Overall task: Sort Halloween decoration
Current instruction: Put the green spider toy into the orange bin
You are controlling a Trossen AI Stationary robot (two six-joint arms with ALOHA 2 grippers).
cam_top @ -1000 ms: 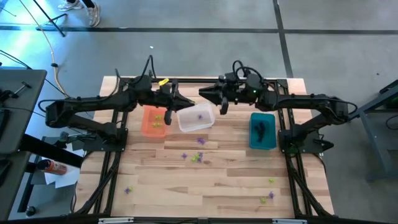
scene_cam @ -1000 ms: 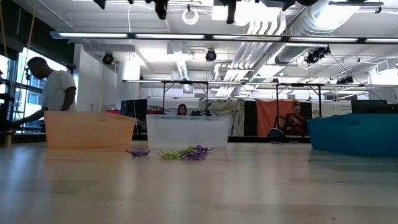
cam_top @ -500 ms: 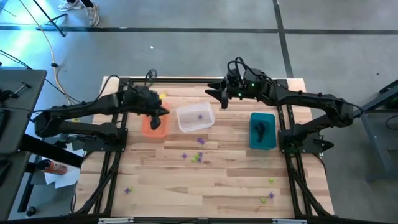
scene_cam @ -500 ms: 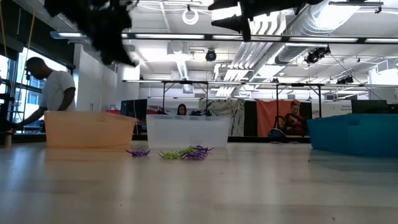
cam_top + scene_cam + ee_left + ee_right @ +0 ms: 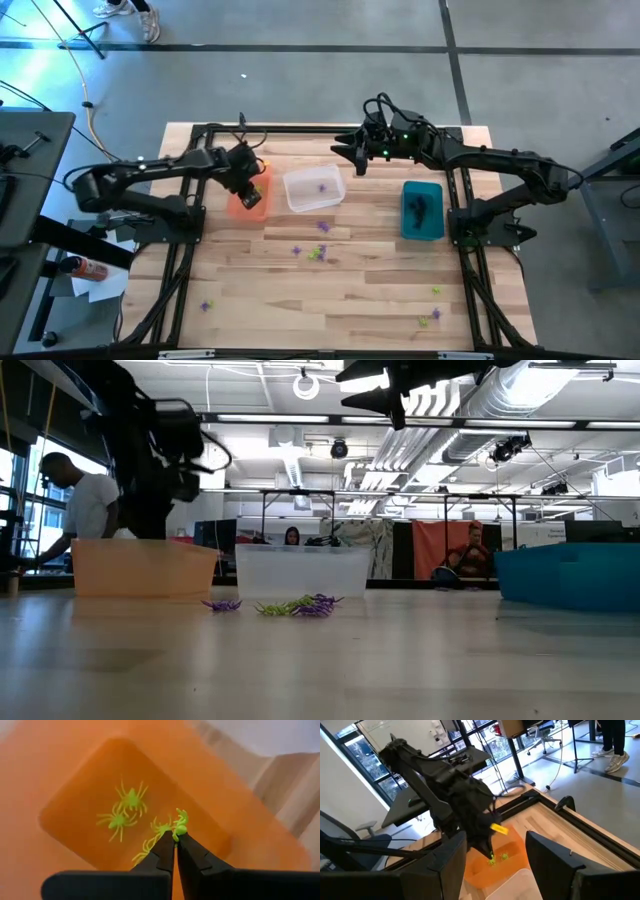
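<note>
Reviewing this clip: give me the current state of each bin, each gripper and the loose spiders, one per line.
left gripper: shut on a yellow-green spider, over the orange bin.
right gripper: open, empty, raised near the table's far edge.
orange bin: holds several yellow-green spiders.
clear bin: holds one purple spider.
teal bin: holds black spiders.
loose spiders: purple and yellow-green, still scattered on the table.

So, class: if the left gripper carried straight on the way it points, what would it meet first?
Probably the floor of the orange plastic bin, near the yellow-green spiders lying there; the left gripper already pinches one.
</note>
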